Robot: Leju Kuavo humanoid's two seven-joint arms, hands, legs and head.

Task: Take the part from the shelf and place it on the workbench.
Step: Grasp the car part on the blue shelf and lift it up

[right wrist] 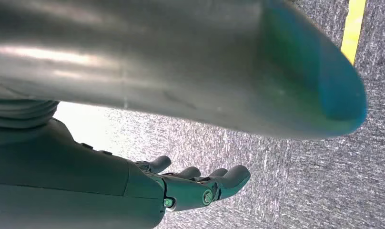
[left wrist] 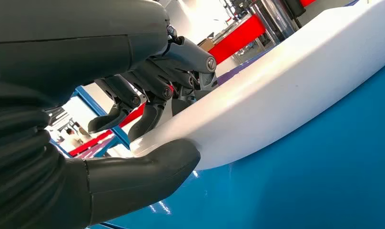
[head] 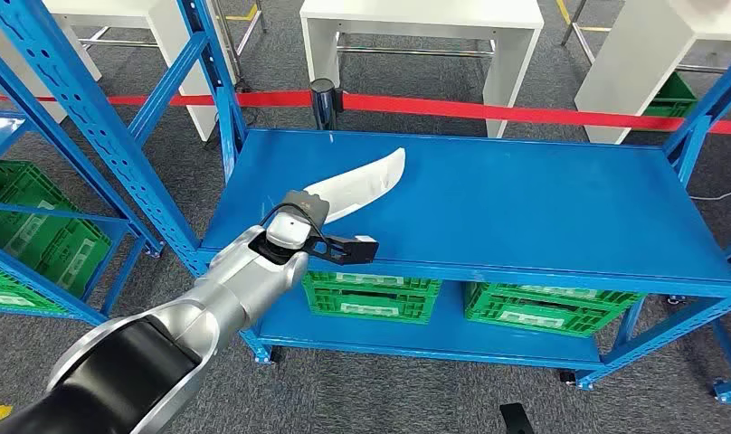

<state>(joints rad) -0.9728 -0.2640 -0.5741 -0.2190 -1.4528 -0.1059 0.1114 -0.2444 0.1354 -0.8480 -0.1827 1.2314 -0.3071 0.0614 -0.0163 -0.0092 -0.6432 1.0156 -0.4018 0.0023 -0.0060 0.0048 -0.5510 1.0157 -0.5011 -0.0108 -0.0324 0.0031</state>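
White part: curved panel (head: 366, 183) is held tilted on blue shelf (head: 525, 199), near its left end, well back from the front edge.
Left hand: (left wrist: 147, 119) fingers (left wrist: 133, 98) over the panel's near end, thumb under its rim, clamped on.
Right hand: (right wrist: 190, 183) fingers loosely apart, holding nothing, above grey floor (right wrist: 300, 181).
Room: shelf top bare to the right of the panel.

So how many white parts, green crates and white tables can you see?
White part: 1
Green crates under the blue shelf top: 4
Green crates at the left and behind at the right: at least 2
White tables: 3
Total: at least 10
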